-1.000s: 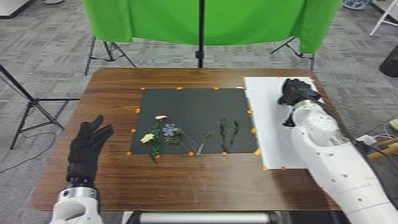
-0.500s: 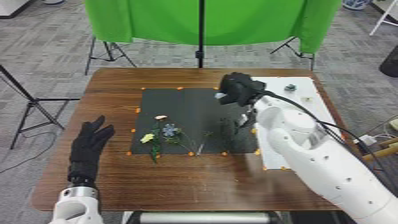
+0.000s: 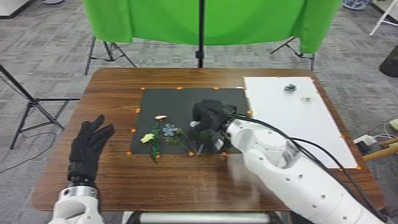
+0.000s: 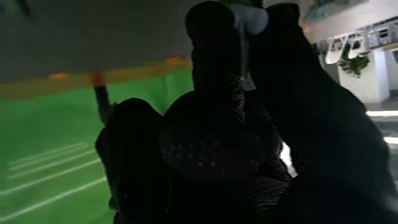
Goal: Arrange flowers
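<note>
Behind the far edge of the table (image 3: 160,185) hangs a green cloth (image 3: 258,25), and in front of it, near the middle of this edge, is a thin black pole (image 3: 201,35). Beside the left edge, on the grey floor (image 3: 40,50), there are a tripod (image 3: 33,102) and a cable (image 3: 40,154). Some wooden pieces (image 3: 382,146) are beside the right edge. Along the near edge lies a white roll (image 3: 204,218). The right wrist view also shows a green plant (image 4: 354,64).
</note>
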`<action>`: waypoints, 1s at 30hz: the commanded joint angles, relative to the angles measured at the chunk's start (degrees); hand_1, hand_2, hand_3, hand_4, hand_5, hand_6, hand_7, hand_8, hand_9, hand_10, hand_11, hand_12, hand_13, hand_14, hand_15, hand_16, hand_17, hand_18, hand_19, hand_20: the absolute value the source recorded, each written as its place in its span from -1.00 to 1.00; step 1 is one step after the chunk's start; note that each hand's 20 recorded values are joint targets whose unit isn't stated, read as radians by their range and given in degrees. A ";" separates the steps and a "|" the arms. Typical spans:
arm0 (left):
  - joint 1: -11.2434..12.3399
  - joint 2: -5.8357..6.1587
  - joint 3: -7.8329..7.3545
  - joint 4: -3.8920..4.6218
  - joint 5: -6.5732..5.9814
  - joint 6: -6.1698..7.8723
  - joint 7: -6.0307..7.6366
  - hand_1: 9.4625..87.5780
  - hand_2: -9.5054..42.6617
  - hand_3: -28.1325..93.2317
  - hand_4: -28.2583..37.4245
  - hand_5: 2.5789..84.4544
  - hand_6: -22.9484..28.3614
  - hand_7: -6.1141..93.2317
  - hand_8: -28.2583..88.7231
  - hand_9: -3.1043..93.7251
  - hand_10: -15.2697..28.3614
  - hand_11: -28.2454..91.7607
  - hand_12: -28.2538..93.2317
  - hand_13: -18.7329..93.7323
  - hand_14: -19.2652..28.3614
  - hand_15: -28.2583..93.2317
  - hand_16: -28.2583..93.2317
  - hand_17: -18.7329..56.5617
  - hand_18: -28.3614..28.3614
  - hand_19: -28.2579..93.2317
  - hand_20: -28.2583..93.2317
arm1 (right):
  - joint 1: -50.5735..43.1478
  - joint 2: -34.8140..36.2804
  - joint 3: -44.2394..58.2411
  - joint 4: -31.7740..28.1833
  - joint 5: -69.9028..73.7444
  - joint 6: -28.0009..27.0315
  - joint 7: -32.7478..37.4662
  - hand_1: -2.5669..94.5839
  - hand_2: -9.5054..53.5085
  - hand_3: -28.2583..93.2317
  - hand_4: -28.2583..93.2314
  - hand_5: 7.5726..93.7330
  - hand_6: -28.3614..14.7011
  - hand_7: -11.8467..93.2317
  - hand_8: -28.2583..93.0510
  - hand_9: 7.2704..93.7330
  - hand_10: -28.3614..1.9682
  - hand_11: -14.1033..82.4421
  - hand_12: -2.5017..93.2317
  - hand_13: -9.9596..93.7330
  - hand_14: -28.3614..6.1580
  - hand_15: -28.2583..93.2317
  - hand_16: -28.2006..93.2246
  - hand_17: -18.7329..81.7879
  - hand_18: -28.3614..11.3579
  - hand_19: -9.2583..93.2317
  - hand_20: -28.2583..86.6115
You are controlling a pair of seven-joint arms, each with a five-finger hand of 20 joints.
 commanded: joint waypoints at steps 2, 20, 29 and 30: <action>0.84 -0.14 -0.06 0.29 -0.28 -0.59 -0.01 -0.82 -0.35 0.46 -1.00 -0.09 0.04 -0.75 -0.61 0.01 0.27 -0.30 -0.35 -0.04 0.43 -0.37 -0.47 -0.40 0.44 -0.46 -0.21 | -0.28 0.04 0.99 0.29 -0.54 0.16 -0.47 0.14 -1.00 0.40 -0.79 0.38 0.37 -0.39 -0.45 0.77 0.06 -0.24 -0.23 1.00 0.62 0.43 0.05 0.77 0.02 1.00 0.49; 0.89 -0.53 -0.11 0.15 -0.03 -0.50 0.23 -0.81 -0.37 0.48 -1.00 -0.10 0.04 -0.76 -0.61 0.01 0.27 -0.30 -0.35 -0.04 0.42 -0.37 -0.47 -0.40 0.45 -0.46 -0.22 | 0.12 1.44 9.21 -3.81 1.07 3.04 2.01 -0.24 -1.00 0.43 -0.87 0.24 0.34 -0.48 -0.68 0.71 -0.06 -0.10 -0.40 0.98 0.56 0.43 0.05 0.74 -0.04 1.00 0.50; 1.70 -0.78 -0.94 -0.19 0.15 0.18 0.38 -0.81 -0.39 0.49 -1.00 -0.10 0.03 -0.75 -0.61 0.01 0.27 -0.30 -0.35 -0.04 0.42 -0.37 -0.47 -0.40 0.45 -0.45 -0.21 | 1.65 4.06 24.11 3.12 -4.24 1.52 14.62 -0.26 -1.00 0.49 -0.78 0.26 0.27 -0.48 -0.66 0.49 -0.18 -0.31 -0.45 0.81 0.27 0.44 0.03 0.53 -0.29 1.00 0.45; 1.69 -0.74 -0.94 -0.16 0.16 0.04 0.26 -0.80 -0.40 0.49 -1.00 -0.10 0.03 -0.75 -0.61 0.01 0.27 -0.30 -0.35 -0.04 0.42 -0.36 -0.47 -0.40 0.45 -0.45 -0.21 | 1.55 3.90 25.78 4.30 -5.27 -0.32 15.41 -0.26 -1.00 0.49 -0.77 0.25 0.26 -0.49 -0.66 0.45 -0.22 -0.35 -0.46 0.79 0.25 0.45 0.03 0.52 -0.31 1.00 0.45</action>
